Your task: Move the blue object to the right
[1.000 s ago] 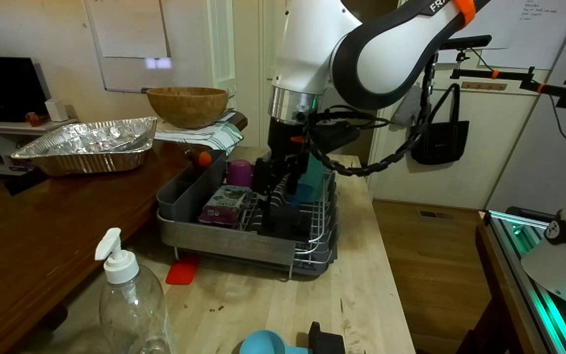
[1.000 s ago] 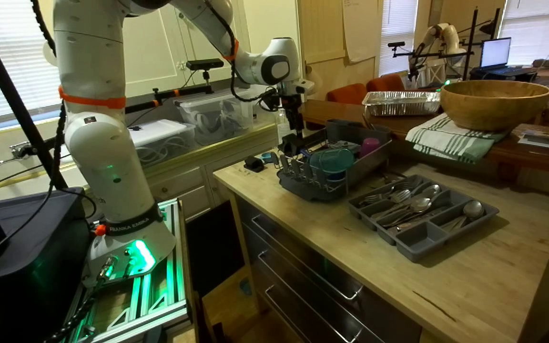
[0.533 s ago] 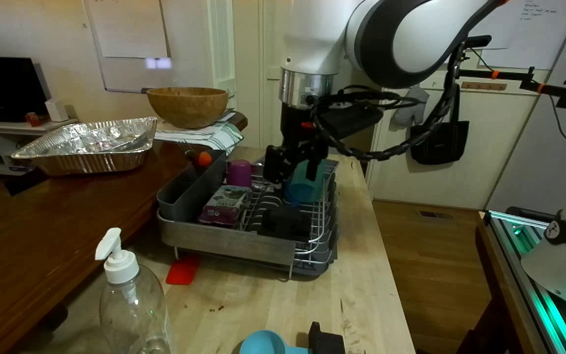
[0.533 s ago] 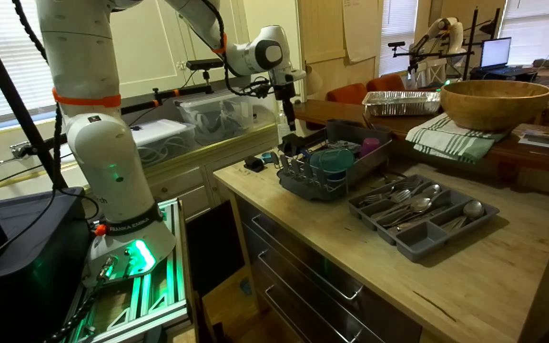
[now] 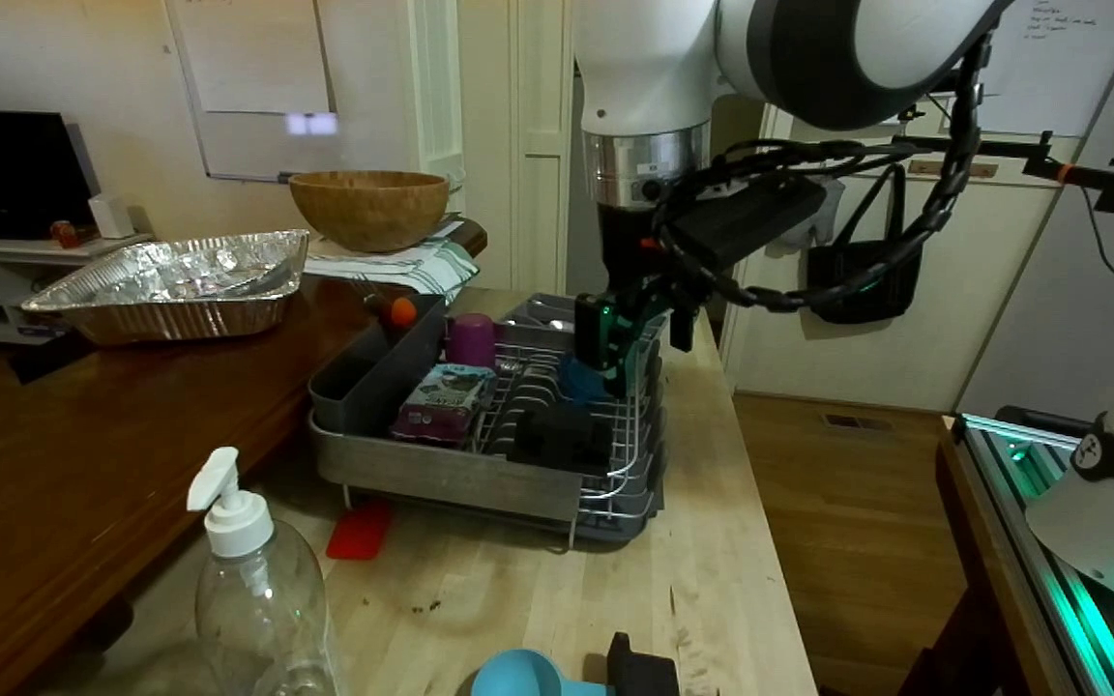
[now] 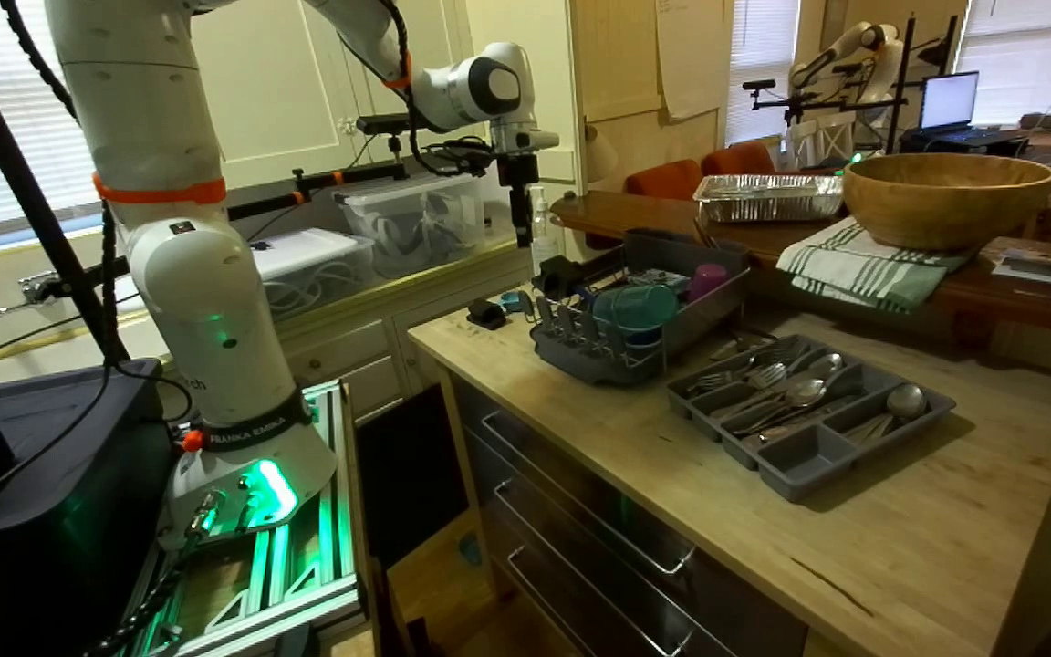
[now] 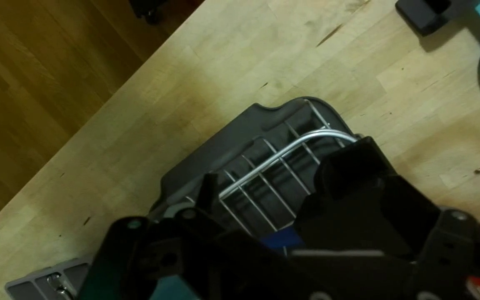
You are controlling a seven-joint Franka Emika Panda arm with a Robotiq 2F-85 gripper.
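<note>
Blue object (image 5: 580, 377) lies in the dish rack (image 5: 446, 476) on the table (image 5: 712, 503), beyond the black item (image 5: 562, 440) and, in an exterior view, just left of the hand (image 5: 647, 363). The fingers (image 5: 596, 333) stand spread apart, grasping nothing that can be seen, and mask part of the object's right side. In an exterior view, the hand hangs higher than the teal cup (image 6: 632, 307) and to its left; beneath that cup a patch of blue (image 6: 642, 337) shows among the rack's wires. In the wrist view, hand and black item merge into one dark mass; whether the strip of blue (image 7: 281, 238) beside it belongs to the object cannot be told. The arm (image 5: 639, 68) is cut off at the top, the pale-blue item (image 5: 521, 675) at the bottom.
</note>
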